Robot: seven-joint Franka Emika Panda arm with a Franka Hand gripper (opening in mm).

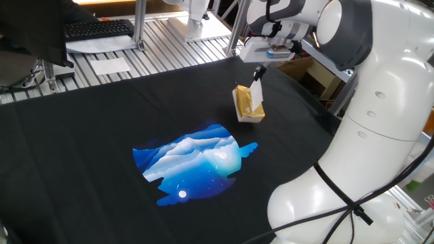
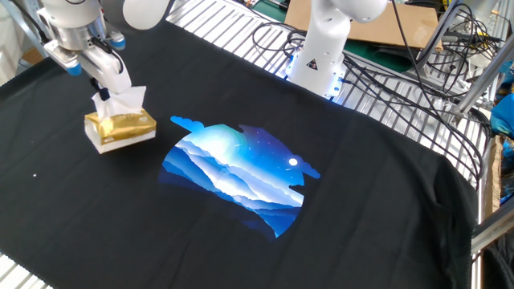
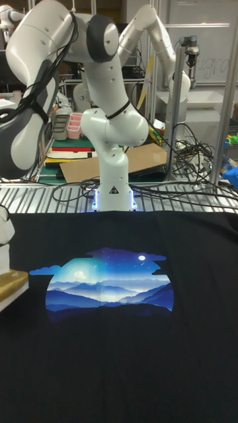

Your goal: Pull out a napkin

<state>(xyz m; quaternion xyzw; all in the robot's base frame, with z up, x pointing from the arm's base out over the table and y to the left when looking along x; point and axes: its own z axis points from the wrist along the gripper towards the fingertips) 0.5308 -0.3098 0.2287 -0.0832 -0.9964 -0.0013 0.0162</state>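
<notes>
The fingers [image 2: 103, 83] were clamped on the top of the thin white paper napkin [image 2: 120, 99], which stood upright out of the small yellow-tan cardboard box [image 2: 120, 130], its lower part inside the box's opening. In one fixed view the fingers [image 1: 257, 73] pinched the same napkin [image 1: 255, 94] directly above the box [image 1: 248, 105]. The box hung just above the black cloth [image 2: 241, 241] covering the worktop, near one edge, beside the blue mountain landscape print [image 2: 237, 165] at the cloth's middle. The white robot arm [image 1: 366, 115] rose from the worktop edge and bent over the box.
</notes>
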